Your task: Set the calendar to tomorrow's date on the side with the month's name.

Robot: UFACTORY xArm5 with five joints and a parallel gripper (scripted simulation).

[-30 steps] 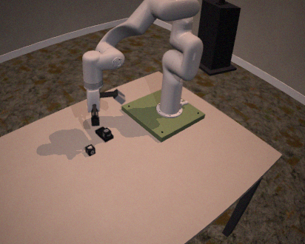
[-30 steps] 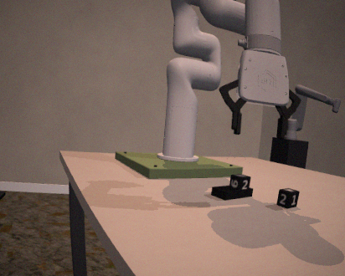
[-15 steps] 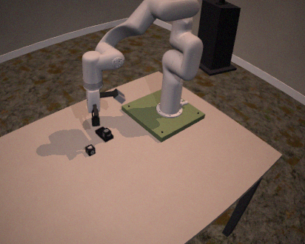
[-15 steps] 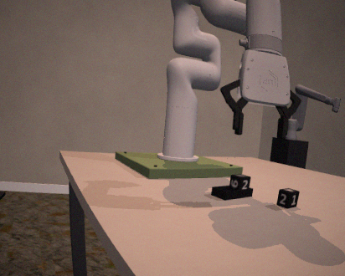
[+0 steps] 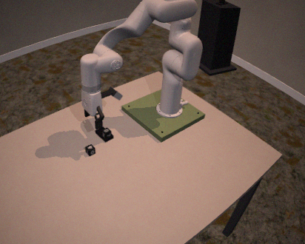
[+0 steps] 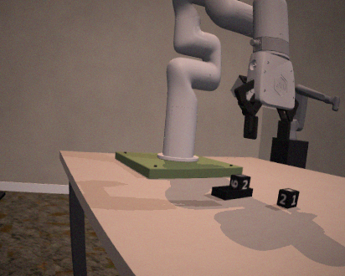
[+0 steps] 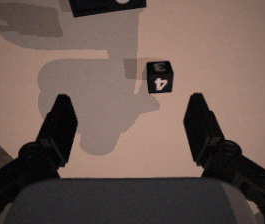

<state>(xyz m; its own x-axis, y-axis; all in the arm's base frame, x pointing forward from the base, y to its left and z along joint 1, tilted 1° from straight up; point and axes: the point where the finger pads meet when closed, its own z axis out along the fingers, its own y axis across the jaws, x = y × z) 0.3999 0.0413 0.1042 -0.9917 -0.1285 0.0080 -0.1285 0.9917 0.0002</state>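
Note:
A black tray (image 6: 232, 191) lies flat on the table and holds one black number cube (image 6: 240, 182), whose visible faces read 2 and a 6 or 9. The tray also shows in the top view (image 5: 104, 134) and at the top edge of the wrist view (image 7: 107, 6). A second cube (image 6: 288, 197) stands loose on the table beside the tray, with side faces 2 and 1. It shows in the top view (image 5: 90, 149) and in the wrist view (image 7: 160, 77), with 4 on top. My gripper (image 6: 268, 125) is open and empty, well above the table, near both; it also shows in the wrist view (image 7: 132, 117).
The arm stands on a green base plate (image 5: 163, 115) behind the tray. A black cabinet (image 5: 218, 35) stands on the floor beyond the table. The table's near edge (image 6: 93, 217) is to the left in the exterior view.

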